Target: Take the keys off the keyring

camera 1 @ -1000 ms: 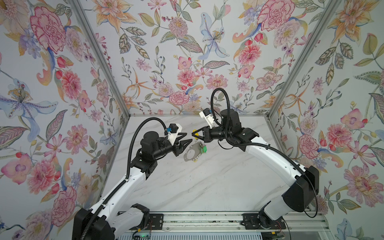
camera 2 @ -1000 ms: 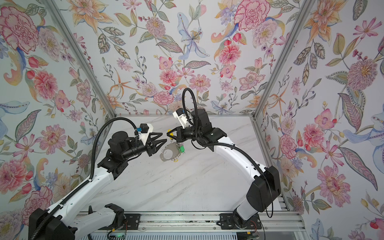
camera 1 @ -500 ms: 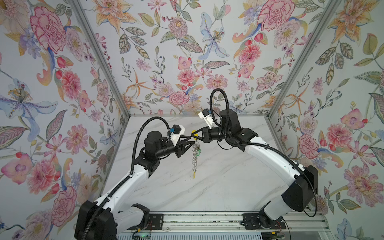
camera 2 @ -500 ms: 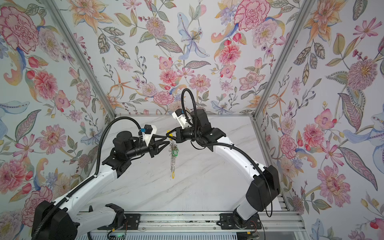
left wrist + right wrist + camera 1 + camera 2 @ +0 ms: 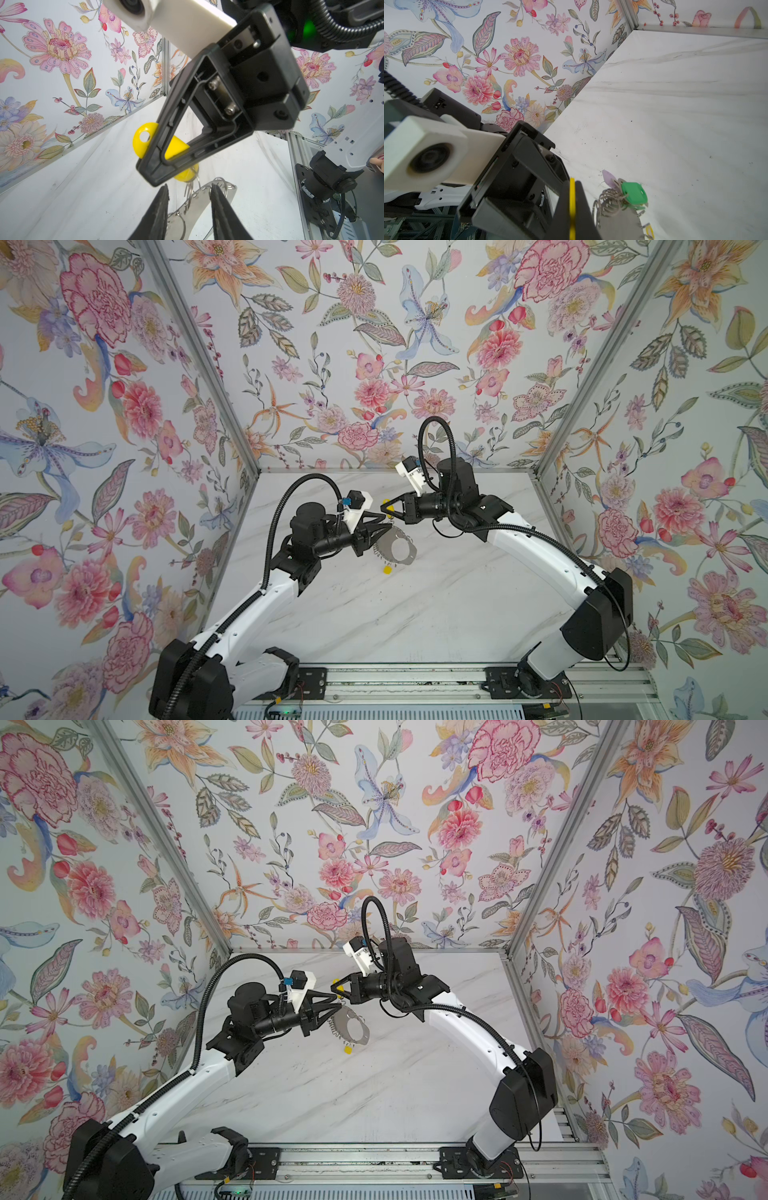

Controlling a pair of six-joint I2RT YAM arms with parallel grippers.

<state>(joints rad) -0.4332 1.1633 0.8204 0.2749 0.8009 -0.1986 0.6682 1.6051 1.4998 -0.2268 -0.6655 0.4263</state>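
The two arms meet over the back half of the marble worktop [image 5: 419, 614], tips almost nose to nose. The right tool [image 5: 385, 509] is clenched flat on a yellow tag [image 5: 141, 150]. In the right wrist view the tag shows edge-on as a thin yellow line pinched between the black fingers [image 5: 582, 207], and in the left wrist view its hole pokes out past them, with nothing threaded through it.

Just beside and a little below, the left tool [image 5: 383, 532] stands part open at the keyring [image 5: 390, 542]. The grey plate runs between its two fingers [image 5: 164, 209] and sits tilted, up off the worktop. In both top views a second yellow tag [image 5: 348, 1049] dangles from the plate's near edge.

On the far edge of the plate, a green tag [image 5: 634, 193] and a pale lilac-white tag [image 5: 609, 179] bunch together among a tangle of wire loops [image 5: 607, 202].

From where I stand, I can't quite make out whether the pinched yellow tag is joined to those loops. More yellow shows under the right tool, right against them, but the fingers hide the spot.
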